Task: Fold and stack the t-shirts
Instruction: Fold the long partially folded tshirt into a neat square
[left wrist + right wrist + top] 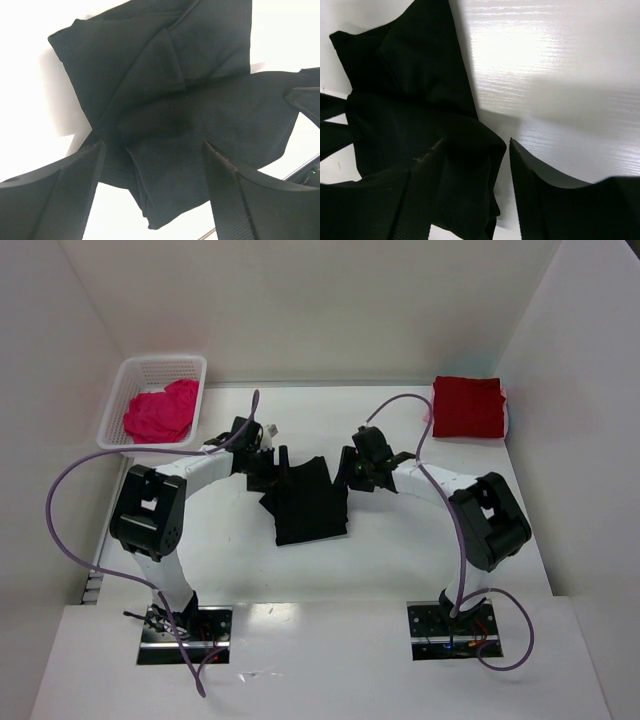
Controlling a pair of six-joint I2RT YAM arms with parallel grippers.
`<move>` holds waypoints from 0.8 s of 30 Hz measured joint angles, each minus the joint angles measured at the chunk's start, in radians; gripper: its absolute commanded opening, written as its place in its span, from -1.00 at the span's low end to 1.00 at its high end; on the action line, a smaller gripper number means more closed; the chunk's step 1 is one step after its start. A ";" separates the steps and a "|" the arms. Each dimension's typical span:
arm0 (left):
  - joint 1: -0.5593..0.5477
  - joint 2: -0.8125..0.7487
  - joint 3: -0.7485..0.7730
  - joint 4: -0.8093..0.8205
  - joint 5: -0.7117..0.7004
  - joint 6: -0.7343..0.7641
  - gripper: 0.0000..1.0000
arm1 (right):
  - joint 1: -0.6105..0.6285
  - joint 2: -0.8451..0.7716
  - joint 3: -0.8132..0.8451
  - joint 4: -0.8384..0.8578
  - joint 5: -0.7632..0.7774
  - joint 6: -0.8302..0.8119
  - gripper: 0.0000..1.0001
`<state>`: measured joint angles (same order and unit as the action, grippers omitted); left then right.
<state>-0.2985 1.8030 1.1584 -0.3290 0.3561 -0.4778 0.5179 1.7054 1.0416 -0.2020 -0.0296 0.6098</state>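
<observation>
The black t-shirt [310, 505] lies partly folded and rumpled mid-table. My left gripper [272, 462] is at its upper left corner and my right gripper [352, 468] at its upper right corner. In the left wrist view the left gripper [154, 145] is open, with folds of black cloth [200, 75] between its spread fingers. In the right wrist view the right gripper [477, 142] is open, with a bunched edge of the black shirt [410, 100] between its fingers. The dark red t-shirt [467, 406] lies folded at the back right. The magenta-pink t-shirt [160, 412] is crumpled in the basket.
The white mesh basket [160, 362] stands at the back left. White walls close in the table on the left, back and right. Purple cables loop from both arms. The arm bases are at the near edge.
</observation>
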 measured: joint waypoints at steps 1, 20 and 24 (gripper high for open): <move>0.001 0.000 0.000 0.001 0.002 0.000 0.74 | 0.000 0.003 0.000 0.000 -0.005 0.000 0.11; 0.004 0.036 0.037 0.017 0.035 0.007 0.07 | 0.000 0.038 0.008 0.018 -0.039 0.011 -0.24; 0.004 0.036 0.037 0.018 0.042 0.009 -0.30 | 0.000 0.039 0.008 0.022 -0.040 0.014 -0.62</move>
<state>-0.2947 1.8393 1.1954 -0.3115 0.3981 -0.4690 0.5179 1.7439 1.0492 -0.1799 -0.0692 0.6235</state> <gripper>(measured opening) 0.403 0.263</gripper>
